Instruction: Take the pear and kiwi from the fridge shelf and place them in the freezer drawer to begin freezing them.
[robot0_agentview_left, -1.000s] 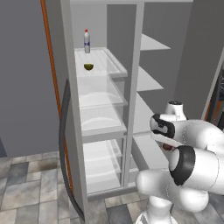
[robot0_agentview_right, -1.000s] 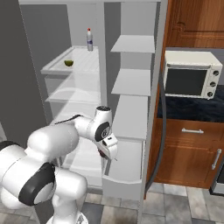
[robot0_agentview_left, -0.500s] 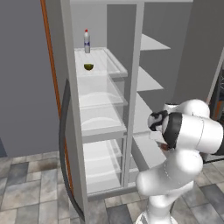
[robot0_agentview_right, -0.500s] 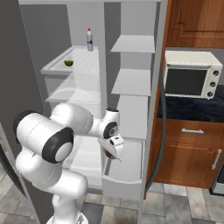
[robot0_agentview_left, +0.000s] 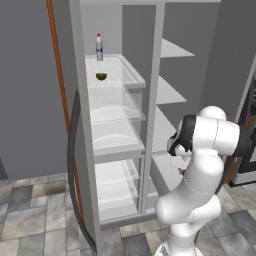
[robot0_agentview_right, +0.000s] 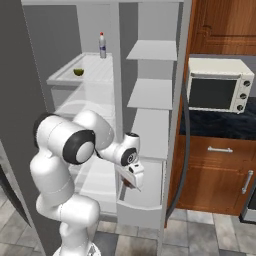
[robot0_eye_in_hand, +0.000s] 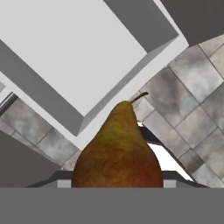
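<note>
Two-finger gripper (robot0_agentview_right: 134, 181) clamped on brown-green stemmed pear (robot0_eye_in_hand: 117, 151), over open white freezer drawer (robot0_agentview_right: 142, 202). Well above/behind hand: small dark-green round fruit (robot0_agentview_left: 101, 76) on ribbed white fridge shelf (robot0_agentview_left: 125, 70), w/ small white bottle (robot0_agentview_left: 99, 47) beyond.

Base views flank arm, both facing fridge (robot0_agentview_left: 120, 125); hand view looks down, close.

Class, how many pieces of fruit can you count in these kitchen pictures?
2: a brownish pear held in the hand, and a small green fruit on the fridge shelf. More may be hidden.
</note>
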